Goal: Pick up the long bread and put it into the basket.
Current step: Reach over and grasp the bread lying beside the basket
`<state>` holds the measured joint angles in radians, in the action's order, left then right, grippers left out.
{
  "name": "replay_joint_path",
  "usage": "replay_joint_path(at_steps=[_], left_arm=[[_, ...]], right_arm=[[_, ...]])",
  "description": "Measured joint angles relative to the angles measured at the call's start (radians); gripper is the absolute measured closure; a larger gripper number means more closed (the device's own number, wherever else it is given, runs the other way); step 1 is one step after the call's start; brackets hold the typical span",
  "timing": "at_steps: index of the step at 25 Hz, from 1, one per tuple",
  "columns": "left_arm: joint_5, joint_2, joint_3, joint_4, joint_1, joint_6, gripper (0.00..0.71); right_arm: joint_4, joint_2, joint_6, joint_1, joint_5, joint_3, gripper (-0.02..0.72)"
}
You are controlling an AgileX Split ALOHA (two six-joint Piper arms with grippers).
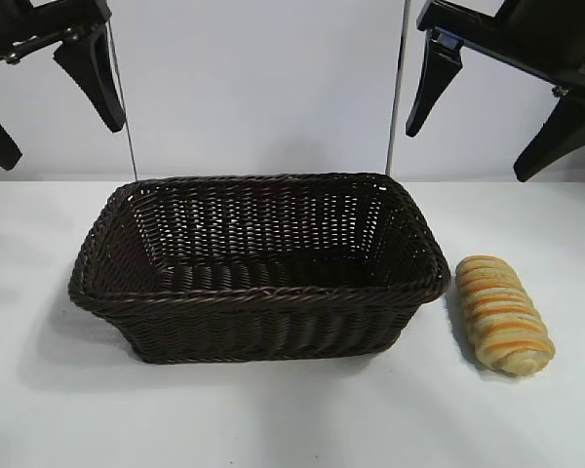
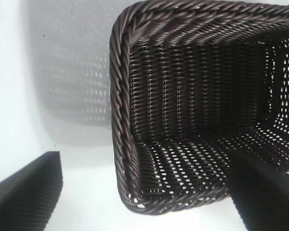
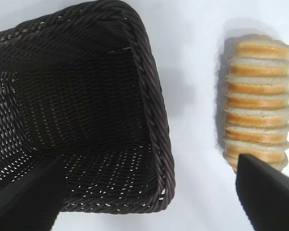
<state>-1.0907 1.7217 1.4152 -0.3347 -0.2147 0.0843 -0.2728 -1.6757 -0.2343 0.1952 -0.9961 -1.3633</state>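
Beside basket [image 1: 258, 292] — long bread [image 1: 502, 314], no writing seemingly visible

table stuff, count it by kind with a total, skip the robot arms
dark brown woven wicker basket: 1
golden-tan ridged long bread loaf with orange-brown stripes: 1
total: 2
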Motion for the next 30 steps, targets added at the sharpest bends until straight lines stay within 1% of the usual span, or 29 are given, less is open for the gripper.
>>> replay_joint_path(at_steps=[14,18,21,23,24,26,29,30], left_arm=[[0.005,0.0,0.0,-0.009,0.0,0.08,0.041],[0.013,0.0,0.0,-0.009,0.0,0.082,0.041],[0.013,0.0,0.0,-0.009,0.0,0.082,0.041],[0.013,0.0,0.0,-0.009,0.0,0.082,0.041],[0.014,0.0,0.0,-0.009,0.0,0.082,0.041],[0.02,0.0,0.0,-0.01,0.0,0.082,0.041],[0.024,0.0,0.0,-0.01,0.0,0.082,0.041],[0.027,0.0,0.0,-0.01,0.0,0.082,0.041]], right_arm=[[0.006,0.0,0.001,0.0,-0.002,0.0,0.017],[0.018,0.0,0.044,0.0,-0.008,0.0,0.017],[0.029,0.0,0.058,0.0,-0.008,0.0,0.017],[0.073,0.0,0.062,0.0,-0.008,0.0,0.017],[0.107,0.0,0.061,0.0,-0.01,0.0,0.017],[0.236,0.0,0.028,0.0,-0.026,0.0,0.017],[0.396,0.0,-0.036,-0.001,-0.049,0.0,0.017],[0.417,0.0,-0.041,-0.006,-0.05,0.0,0.017]])
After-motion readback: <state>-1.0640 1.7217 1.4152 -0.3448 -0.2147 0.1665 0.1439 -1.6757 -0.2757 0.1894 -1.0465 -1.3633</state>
